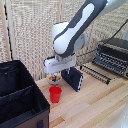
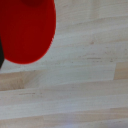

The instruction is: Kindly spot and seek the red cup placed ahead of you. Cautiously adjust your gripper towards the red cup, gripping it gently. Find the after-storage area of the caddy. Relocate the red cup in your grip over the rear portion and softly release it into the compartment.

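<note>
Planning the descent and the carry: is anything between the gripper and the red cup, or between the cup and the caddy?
Nothing visible blocks either. The gripper hangs above the little white bowl, with the red cup just in front of it. Bare table separates the cup from the caddy, at the exterior view's left; only the caddy's near wall must be cleared.

**Pale wood and reed screens**

The surface (image 1: 95, 102) is light wood, laid in long planks with visible seams and a few darker grain streaks; up close the boards look smooth and matt. Behind it stands a screen (image 1: 30, 30) of pale woven reed, split into panels by upright wooden posts (image 1: 7, 35). At the exterior view's right a dark appliance (image 1: 113, 54) sits on the wood near the back. Light is soft and even, with faint shadows.
</note>
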